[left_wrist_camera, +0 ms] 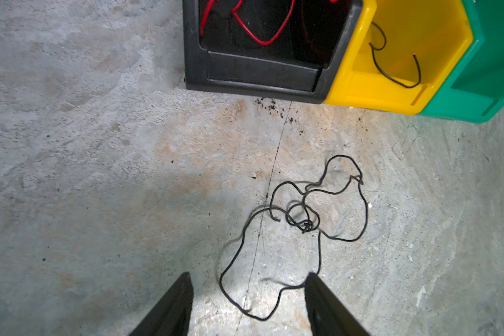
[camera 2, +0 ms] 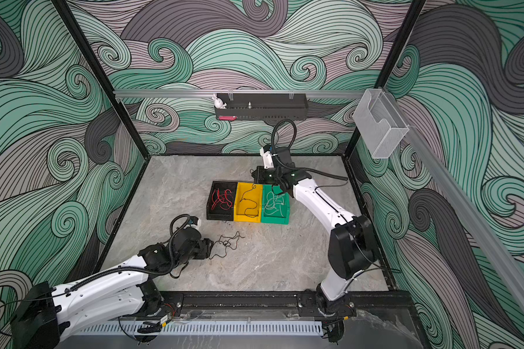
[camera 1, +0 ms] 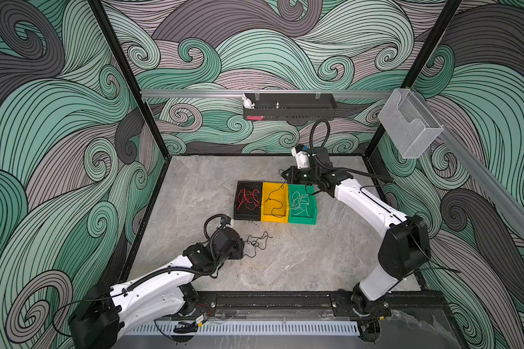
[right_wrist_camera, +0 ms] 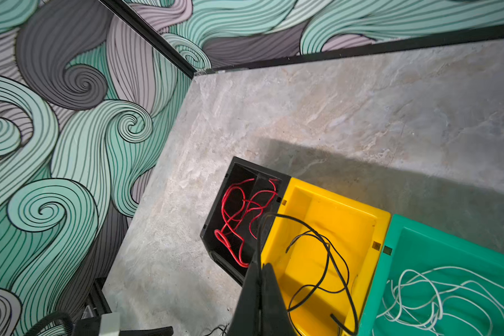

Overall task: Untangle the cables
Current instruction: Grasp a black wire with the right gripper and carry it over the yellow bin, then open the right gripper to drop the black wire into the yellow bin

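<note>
A tangle of thin black cable [left_wrist_camera: 309, 221] lies on the table [camera 1: 194, 193] in front of the bins, seen in both top views [camera 1: 257, 241] [camera 2: 227, 241]. My left gripper [left_wrist_camera: 248, 276] hovers open at its near loop, which runs below one finger [left_wrist_camera: 317, 293]. My right gripper [right_wrist_camera: 259, 264] is shut on a black cable [right_wrist_camera: 303, 224] that trails down into the yellow bin [right_wrist_camera: 346, 221]. It hangs over the bins' far edge [camera 1: 285, 175]. Red cables [camera 1: 248, 199] fill the black bin [camera 1: 236, 208]. White cables [camera 1: 300, 204] lie in the green bin [camera 1: 301, 220].
The three bins stand side by side mid-table. A black shelf [camera 1: 289, 108] with a white rabbit figure [camera 1: 248, 102] hangs on the back wall. A wire mesh holder [camera 1: 409, 124] hangs on the right rail. Patterned walls close three sides.
</note>
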